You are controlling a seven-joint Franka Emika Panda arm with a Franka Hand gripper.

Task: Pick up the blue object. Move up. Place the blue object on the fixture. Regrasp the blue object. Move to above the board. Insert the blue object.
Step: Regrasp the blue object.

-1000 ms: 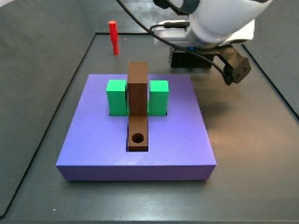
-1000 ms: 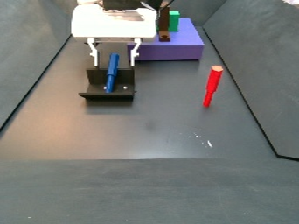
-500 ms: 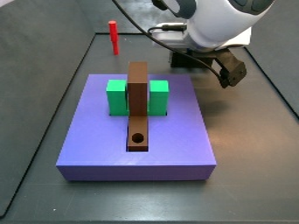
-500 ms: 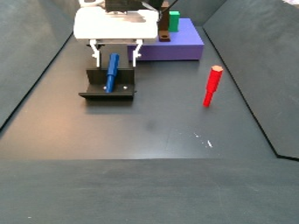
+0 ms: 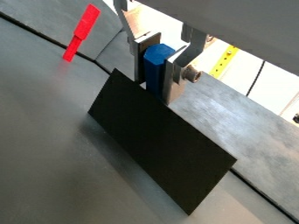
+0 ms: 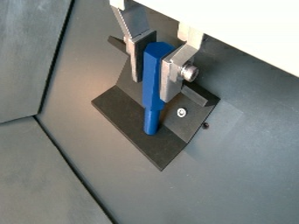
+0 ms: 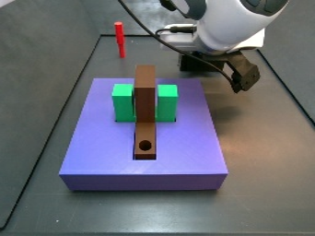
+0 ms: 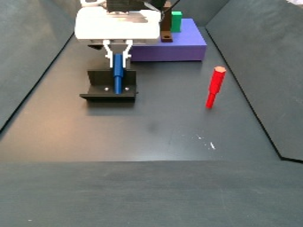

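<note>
The blue object (image 6: 153, 92) is a slim bright-blue peg upright on the fixture (image 6: 135, 122), a small dark holder on the floor. It also shows in a wrist view (image 5: 156, 61) and a side view (image 8: 117, 75). My gripper (image 6: 153, 68) is shut on the peg's upper part, one finger on each side, in both wrist views (image 5: 159, 70). In a side view my gripper (image 8: 117, 55) stands over the fixture (image 8: 97, 91). The board (image 7: 185, 147) is a purple slab with a brown strip (image 7: 145, 101). From there my gripper (image 7: 244, 76) is behind the board and the peg is hidden.
A red peg (image 8: 215, 87) stands upright on the floor away from the fixture, also seen in a side view (image 7: 120, 39) and a wrist view (image 5: 79, 35). Two green blocks (image 7: 123, 103) flank the strip. The strip has a round hole (image 7: 145, 146). Dark walls enclose the floor.
The fingers stood wide apart on either side of the blue object; now they have closed onto it. The arm and the fixture stay in place; the peg has straightened up.
</note>
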